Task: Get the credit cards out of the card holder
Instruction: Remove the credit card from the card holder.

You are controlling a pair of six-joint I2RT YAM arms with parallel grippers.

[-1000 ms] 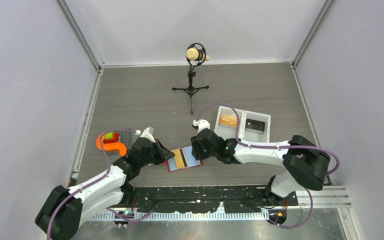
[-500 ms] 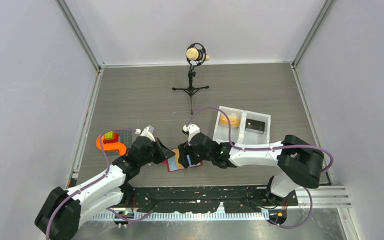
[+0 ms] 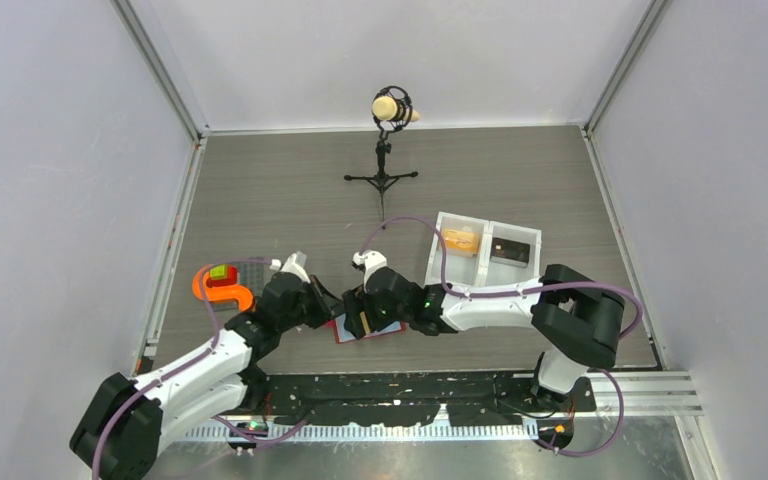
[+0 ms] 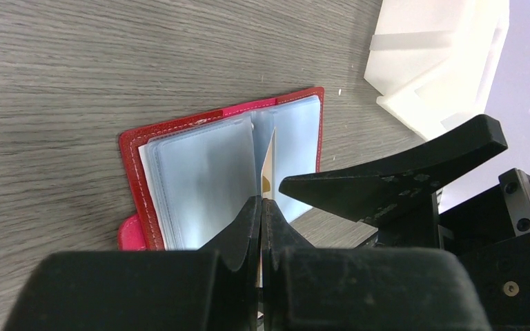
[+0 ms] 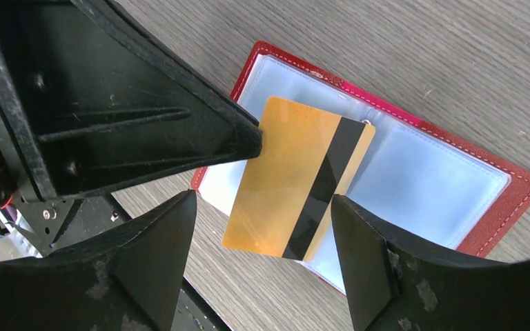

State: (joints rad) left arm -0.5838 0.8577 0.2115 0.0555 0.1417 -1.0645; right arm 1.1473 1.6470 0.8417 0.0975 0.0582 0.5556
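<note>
A gold rectangular credit card with a black stripe (image 5: 283,186) is pinched at one corner by the clenched left gripper (image 4: 261,203). It is held tilted over the small red folding card holder with pale blue pockets (image 5: 428,186), which is laid open on the grey wood-grain table (image 5: 455,55). Whether the card's far edge is lodged in a pocket cannot be told. The right gripper (image 5: 262,200) is spread wide, its fingers set either side of the card without touching it.
</note>
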